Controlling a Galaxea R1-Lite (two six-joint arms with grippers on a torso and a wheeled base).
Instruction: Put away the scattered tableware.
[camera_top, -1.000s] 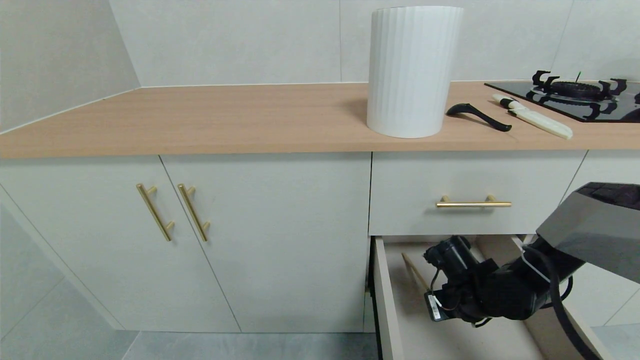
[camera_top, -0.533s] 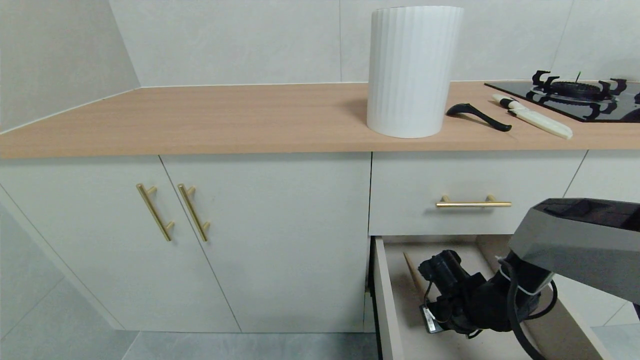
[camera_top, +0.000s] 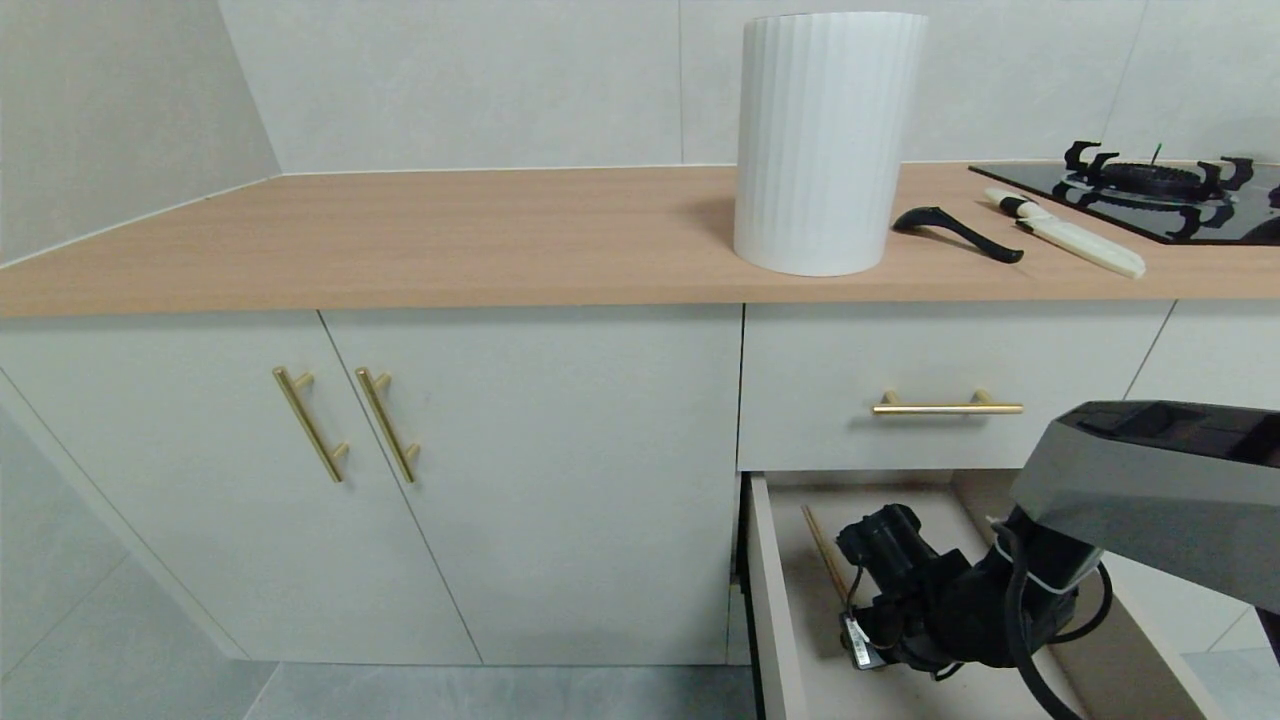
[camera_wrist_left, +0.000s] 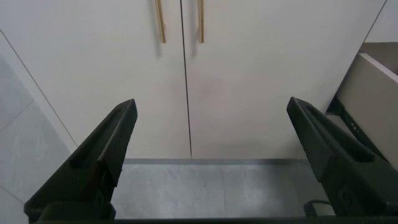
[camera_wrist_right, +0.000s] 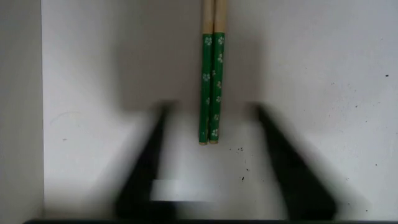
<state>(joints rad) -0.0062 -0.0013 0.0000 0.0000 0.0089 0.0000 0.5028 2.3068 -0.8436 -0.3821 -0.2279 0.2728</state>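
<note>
Chopsticks (camera_wrist_right: 209, 81) flat in drawer (camera_top: 775, 600), lengthwise front-to-back, green ends frontward

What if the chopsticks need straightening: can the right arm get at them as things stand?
Probably yes. The right end effector hangs open inside the pulled-out drawer, directly over the chopsticks on its floor, with nothing between them.

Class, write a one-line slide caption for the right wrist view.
Open right gripper poised over a pair of green-ended chopsticks lying side by side on the pale drawer floor.
</note>
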